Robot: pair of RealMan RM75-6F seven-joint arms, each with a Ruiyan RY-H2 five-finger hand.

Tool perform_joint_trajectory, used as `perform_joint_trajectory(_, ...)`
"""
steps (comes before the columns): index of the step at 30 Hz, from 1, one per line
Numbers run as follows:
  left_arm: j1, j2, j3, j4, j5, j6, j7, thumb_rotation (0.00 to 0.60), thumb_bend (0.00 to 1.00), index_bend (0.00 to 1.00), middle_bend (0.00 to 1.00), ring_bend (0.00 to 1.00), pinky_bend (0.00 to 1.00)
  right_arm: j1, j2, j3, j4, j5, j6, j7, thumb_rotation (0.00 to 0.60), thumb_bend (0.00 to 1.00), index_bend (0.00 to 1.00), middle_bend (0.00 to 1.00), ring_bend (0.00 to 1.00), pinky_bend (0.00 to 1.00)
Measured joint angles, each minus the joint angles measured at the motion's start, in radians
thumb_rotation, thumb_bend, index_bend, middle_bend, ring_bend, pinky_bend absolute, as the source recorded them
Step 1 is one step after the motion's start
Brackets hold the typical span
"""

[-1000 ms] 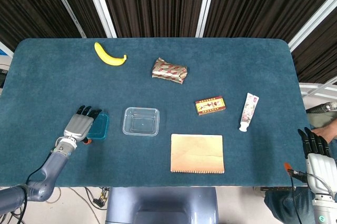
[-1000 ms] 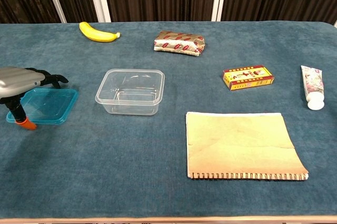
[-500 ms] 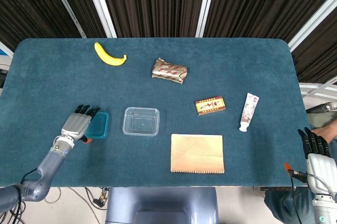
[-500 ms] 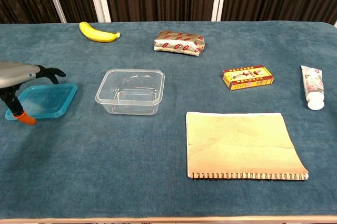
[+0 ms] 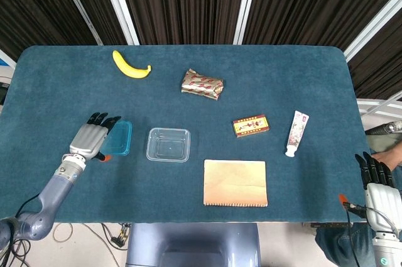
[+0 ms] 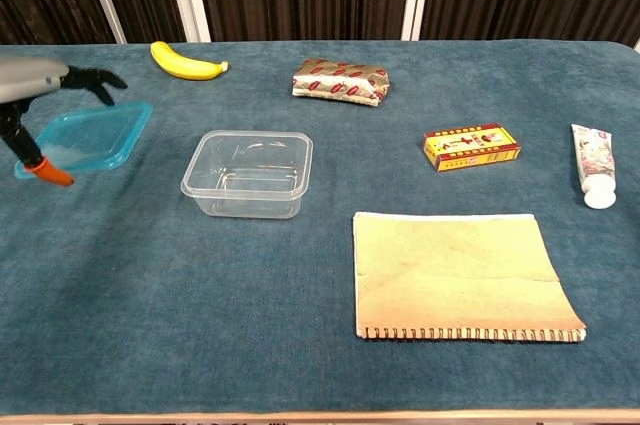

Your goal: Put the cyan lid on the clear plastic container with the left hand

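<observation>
lifted off the surface [image 6: 300, 365] since a moment ago: cyan lid [image 6: 92, 135], clamped in left hand [image 5: 91, 138]. next, probably over to clear plastic container [image 6: 249, 174]. right hand [image 5: 375, 182] idle, fingers apart.

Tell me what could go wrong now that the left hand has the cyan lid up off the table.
The left hand holds the cyan lid only at two opposite edges, and the lid hangs tilted, so it could slip or swing. The clear plastic container stands loose on the table; a tilted lid might catch its rim and push it aside rather than seat.
</observation>
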Motion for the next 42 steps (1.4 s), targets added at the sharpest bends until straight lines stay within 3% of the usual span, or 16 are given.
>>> perform_joint_trajectory(4,-0.033,0.037,-0.032,-0.094,-0.046,0.009,0.06,0.6,0.14,0.05,0.24,0.0,0.0,0.001,0.001,0.0,0.0,0.002,-0.002,0.003,0.6,0.27,0.03,0.0,0.0,0.0)
perform_joint_trajectory(9,-0.104,0.062,-0.066,-0.192,-0.177,0.009,0.167,0.6,0.14,0.05,0.23,0.0,0.0,0.001,0.001,0.0,0.0,0.0,-0.002,0.003,0.6,0.27,0.03,0.0,0.0,0.0)
perform_joint_trajectory(17,-0.248,0.026,-0.089,-0.284,-0.413,0.033,0.32,0.6,0.14,0.05,0.23,0.0,0.0,0.0,0.004,-0.001,0.001,-0.003,-0.001,0.007,0.6,0.27,0.03,0.0,0.0,0.0)
perform_joint_trajectory(32,-0.419,-0.174,-0.07,-0.24,-0.633,0.156,0.477,0.6,0.14,0.05,0.23,0.0,0.0,-0.001,0.007,-0.001,0.001,-0.004,0.001,0.015,0.6,0.27,0.03,0.0,0.0,0.0)
perform_joint_trajectory(42,-0.462,-0.23,-0.053,-0.201,-0.673,0.194,0.514,0.6,0.14,0.05,0.23,0.0,0.0,-0.001,0.008,0.0,0.0,-0.002,0.0,0.017,0.6,0.27,0.03,0.0,0.0,0.0)
